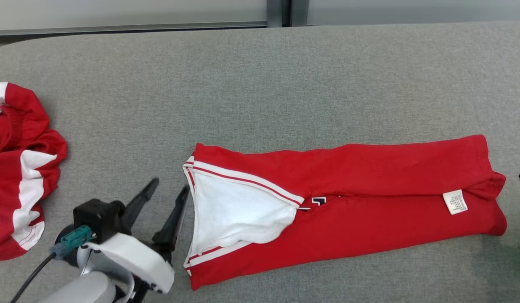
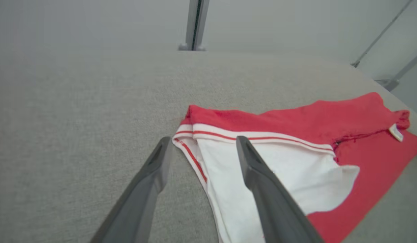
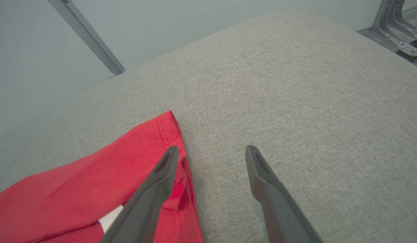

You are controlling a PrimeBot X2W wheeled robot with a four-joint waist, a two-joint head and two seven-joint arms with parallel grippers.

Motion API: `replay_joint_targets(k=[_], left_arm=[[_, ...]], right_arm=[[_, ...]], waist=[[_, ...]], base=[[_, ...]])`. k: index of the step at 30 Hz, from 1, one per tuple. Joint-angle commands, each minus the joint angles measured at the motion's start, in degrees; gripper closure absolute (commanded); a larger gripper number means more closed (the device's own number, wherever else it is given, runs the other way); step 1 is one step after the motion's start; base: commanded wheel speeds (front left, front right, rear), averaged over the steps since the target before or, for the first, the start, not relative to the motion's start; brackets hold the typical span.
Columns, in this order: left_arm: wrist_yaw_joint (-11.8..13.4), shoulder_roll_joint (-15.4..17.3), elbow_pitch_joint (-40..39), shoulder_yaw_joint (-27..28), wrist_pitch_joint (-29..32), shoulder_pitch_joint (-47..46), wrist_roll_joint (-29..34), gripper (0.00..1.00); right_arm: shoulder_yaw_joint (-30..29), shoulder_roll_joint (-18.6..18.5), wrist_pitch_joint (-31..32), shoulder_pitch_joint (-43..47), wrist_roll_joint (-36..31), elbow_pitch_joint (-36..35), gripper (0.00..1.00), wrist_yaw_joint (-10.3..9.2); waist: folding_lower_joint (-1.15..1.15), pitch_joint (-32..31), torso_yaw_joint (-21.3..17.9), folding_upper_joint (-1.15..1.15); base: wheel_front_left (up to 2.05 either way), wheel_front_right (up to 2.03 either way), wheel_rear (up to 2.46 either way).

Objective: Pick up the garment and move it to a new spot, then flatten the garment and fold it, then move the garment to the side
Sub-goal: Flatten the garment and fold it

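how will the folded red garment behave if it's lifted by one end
Probably floppy: the folded red garment lies limp, with soft creases, so it would likely sag and unfold. It looks like thin knit, so likely light. On the grey fabric surface a push would probably bunch it rather than slide it.

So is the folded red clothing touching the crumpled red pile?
Apart. The head view shows bare grey padded table between the folded red-and-white garment and the crumpled red-and-white garment.

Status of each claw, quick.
Left claw: open, holding nothing, at the garment's white end.
Right claw: open, holding nothing, at its red end.
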Motion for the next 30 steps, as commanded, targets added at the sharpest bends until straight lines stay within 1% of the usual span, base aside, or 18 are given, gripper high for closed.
replay_joint_targets(k=[1, 2, 3, 4, 6, 8, 10, 13, 15, 17, 22, 23, 24, 25, 27, 30], left_arm=[[1.99, -2.02, -0.7, 3.93, -0.31, 1.09, 3.45, 0.0], [4.16, -3.96, -1.05, 7.84, -0.3, 3.54, 6.45, 0.0], [7.74, -7.98, -1.68, 15.04, -0.24, 8.28, 14.77, 0.0], [9.18, -9.8, -1.73, 17.57, -0.24, 10.2, 19.05, 0.0], [11.19, -13.4, -1.82, 21.52, -0.27, 13.17, 27.41, 0.0], [11.95, -16.62, -1.47, 23.93, -0.26, 16.04, 34.21, 0.0], [11.5, -19.15, -0.74, 25.99, -0.27, 18.34, 38.99, 0.0], [10.21, -22.74, -0.05, 28.8, -0.28, 20.76, 43.62, 0.0], [9.24, -24.16, 0.68, 30.49, -0.28, 22.39, 45.81, 0.0], [8.42, -25.56, 1.13, 32.16, -0.28, 23.41, 47.69, 0.0], [6.22, -28.26, 1.84, 35.19, -0.29, 26.01, 51.49, 0.0], [5.62, -28.59, 2.13, 35.48, -0.28, 26.24, 52.08, 0.0], [5.06, -28.92, 2.37, 35.81, -0.29, 26.54, 52.69, 0.0], [4.54, -29.29, 2.61, 36.14, -0.29, 26.82, 53.23, 0.0], [3.5, -29.96, 3.09, 36.82, -0.29, 27.16, 54.07, 0.0], [2.05, -30.69, 3.42, 37.81, -0.29, 27.38, 55.23, 0.0]], right_arm=[[-0.61, 0.46, -1.9, 0.72, 1.18, -0.72, 0.0, -0.01], [-1.2, 0.83, -3.37, 1.53, 2.02, -0.79, 0.0, -0.01], [-1.13, 1.05, -5.57, 2.52, 3.51, -0.87, 0.0, -0.01], [-0.69, 1.03, -6.22, 2.57, 3.82, -0.5, 0.0, 0.0], [0.32, 0.35, -6.87, 2.08, 3.74, 1.02, 0.0, -0.01], [0.85, -0.37, -7.32, 1.02, 2.39, 3.72, 0.0, -0.01], [1.4, -0.49, -6.98, -0.31, 0.39, 6.89, 0.0, -0.01], [1.04, -0.85, -5.48, -1.22, -3.29, 11.92, 0.0, -0.01], [1.05, -0.58, -4.54, -1.53, -5.25, 14.37, 0.0, -0.01], [0.97, 0.44, -3.27, -1.54, -5.98, 16.25, 0.0, -0.01], [2.0, 1.66, -0.96, -0.01, -6.66, 18.07, 0.0, 0.0], [2.24, 1.87, -0.69, 0.22, -6.59, 18.21, 0.54, 0.0], [2.47, 1.95, -0.54, 0.38, -6.48, 18.19, 0.82, 0.0], [2.6, 1.93, -0.43, 0.51, -6.35, 18.16, 1.0, 0.0], [2.81, 1.33, -1.29, 0.55, -6.57, 17.63, 1.0, -0.01], [2.01, -0.73, -3.31, 0.41, -7.57, 17.11, 1.0, -0.08]], waist=[[0.0, -0.32, 0.49, 0.0], [0.0, -0.46, 0.86, 0.0], [0.0, -0.79, 1.63, 0.0], [0.0, -0.96, 1.97, 0.0], [0.0, -1.33, 2.76, 0.0], [0.0, -1.8, 3.64, 0.0], [0.0, -2.29, 4.52, 0.0], [0.0, -3.2, 6.13, 0.0], [0.0, -3.73, 7.07, 0.0], [0.0, -4.13, 7.82, 0.0], [0.0, -5.06, 8.94, 0.0], [0.0, -5.22, 9.03, 0.0], [0.0, -5.36, 9.1, 0.0], [0.0, -5.47, 9.13, 0.0], [0.0, -5.62, 9.09, 0.0], [0.0, -5.63, 8.6, 0.0]], base=[[0.0, 0.0, 0.0], [0.0, 0.0, 0.0], [0.0, 0.0, 0.0], [0.0, 0.0, 0.0], [0.0, 0.0, 0.0], [0.0, 0.0, 0.0], [0.0, 0.0, 0.0], [0.0, 0.0, 0.0], [0.0, 0.0, 0.0], [0.0, 0.0, 0.0], [0.0, 0.0, 0.0], [0.0, 0.0, 0.0], [0.0, 0.0, 0.0], [0.0, 0.0, 0.0], [0.0, 0.0, 0.0], [0.0, 0.0, 0.0]])
